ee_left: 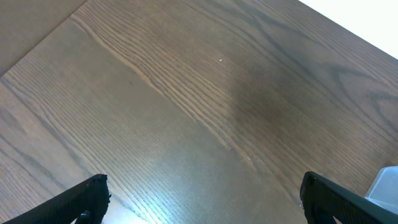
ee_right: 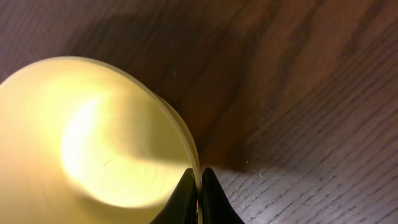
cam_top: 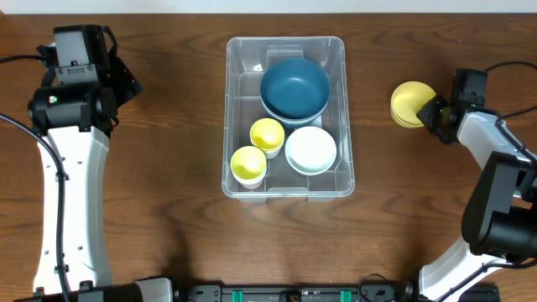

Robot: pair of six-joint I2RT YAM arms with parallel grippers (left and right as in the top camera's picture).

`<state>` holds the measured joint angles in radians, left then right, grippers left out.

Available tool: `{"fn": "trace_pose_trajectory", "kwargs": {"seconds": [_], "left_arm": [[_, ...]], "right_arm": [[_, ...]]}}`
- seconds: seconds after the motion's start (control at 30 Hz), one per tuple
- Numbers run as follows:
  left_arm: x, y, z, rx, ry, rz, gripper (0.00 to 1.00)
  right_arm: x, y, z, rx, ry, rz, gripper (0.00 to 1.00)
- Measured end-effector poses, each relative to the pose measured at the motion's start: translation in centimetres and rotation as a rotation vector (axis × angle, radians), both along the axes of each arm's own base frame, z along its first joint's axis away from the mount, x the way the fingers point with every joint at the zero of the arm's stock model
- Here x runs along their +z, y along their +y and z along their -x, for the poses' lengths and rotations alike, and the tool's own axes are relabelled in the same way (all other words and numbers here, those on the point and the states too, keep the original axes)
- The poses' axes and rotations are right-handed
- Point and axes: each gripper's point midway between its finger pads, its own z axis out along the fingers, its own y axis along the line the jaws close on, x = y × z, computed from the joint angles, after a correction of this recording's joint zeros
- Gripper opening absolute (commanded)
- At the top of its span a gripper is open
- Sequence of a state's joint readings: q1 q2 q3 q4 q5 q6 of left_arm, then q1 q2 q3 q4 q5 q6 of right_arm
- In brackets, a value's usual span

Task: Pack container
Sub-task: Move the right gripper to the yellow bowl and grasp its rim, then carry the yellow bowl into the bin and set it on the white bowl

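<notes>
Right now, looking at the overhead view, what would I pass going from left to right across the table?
left arm → container, holding bowls and cups → yellow bowl → right arm

A dark brown table point(cam_top: 168, 126) with streaky wood grain fills nearly every view. Just beyond the table's far edge runs a pale, whitish strip point(cam_top: 252, 5), too narrow to tell whether it is wall or floor. Light comes from above the table: a bright glare point(ee_left: 146, 208) lies on the tabletop, and soft shadows point(ee_left: 267, 106) darken the wood beside it.
</notes>
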<state>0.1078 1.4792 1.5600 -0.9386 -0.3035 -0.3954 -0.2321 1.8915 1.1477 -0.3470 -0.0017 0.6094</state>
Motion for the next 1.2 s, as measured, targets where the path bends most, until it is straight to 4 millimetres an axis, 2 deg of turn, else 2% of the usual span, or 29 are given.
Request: {"fn": "trace_pose_trajectory", "kwargs": {"seconds": [0.17, 0.27, 0.33, 0.43, 0.47, 0.5, 0.53, 0.63, 0.73, 0.83, 0.97, 1.1, 1.2], "left_arm": [[0.0, 0.0, 0.0, 0.000, 0.000, 0.000, 0.98], [0.0, 0.0, 0.0, 0.000, 0.000, 0.000, 0.98], [0.0, 0.0, 0.0, 0.000, 0.000, 0.000, 0.98], [0.0, 0.0, 0.0, 0.000, 0.000, 0.000, 0.98], [0.0, 0.0, 0.0, 0.000, 0.000, 0.000, 0.98], [0.0, 0.0, 0.0, 0.000, 0.000, 0.000, 0.98], [0.0, 0.0, 0.0, 0.000, 0.000, 0.000, 0.98], [0.0, 0.0, 0.0, 0.000, 0.000, 0.000, 0.98], [0.0, 0.0, 0.0, 0.000, 0.000, 0.000, 0.98], [0.0, 0.0, 0.0, 0.000, 0.000, 0.000, 0.98], [0.0, 0.0, 0.0, 0.000, 0.000, 0.000, 0.98], [0.0, 0.0, 0.0, 0.000, 0.000, 0.000, 0.98], [0.0, 0.0, 0.0, 0.000, 0.000, 0.000, 0.98]], "right_arm": [[0.4, 0.1, 0.5, 0.032, 0.015, 0.014, 0.02], [2.0, 0.3, 0.9, 0.055, -0.007, 0.021, 0.02], [4.6, 0.5, 0.8, 0.071, -0.061, 0.033, 0.01], [9.9, 0.9, 0.9, 0.094, -0.172, 0.065, 0.01], [12.4, 1.2, 1.2, 0.105, -0.226, 0.084, 0.01], [13.8, 1.5, 1.5, 0.115, -0.254, 0.093, 0.01], [16.0, 2.1, 1.9, 0.132, -0.300, 0.108, 0.01], [20.5, 4.4, 3.4, 0.194, -0.397, 0.135, 0.01], [23.6, 7.9, 5.0, 0.292, -0.464, 0.144, 0.01], [24.7, 11.8, 6.8, 0.405, -0.479, 0.129, 0.01], [24.7, 16.9, 8.2, 0.559, -0.478, 0.094, 0.01], [23.7, 21.4, 9.4, 0.692, -0.446, 0.071, 0.01], [22.1, 23.7, 10.0, 0.756, -0.393, 0.080, 0.01]]}}
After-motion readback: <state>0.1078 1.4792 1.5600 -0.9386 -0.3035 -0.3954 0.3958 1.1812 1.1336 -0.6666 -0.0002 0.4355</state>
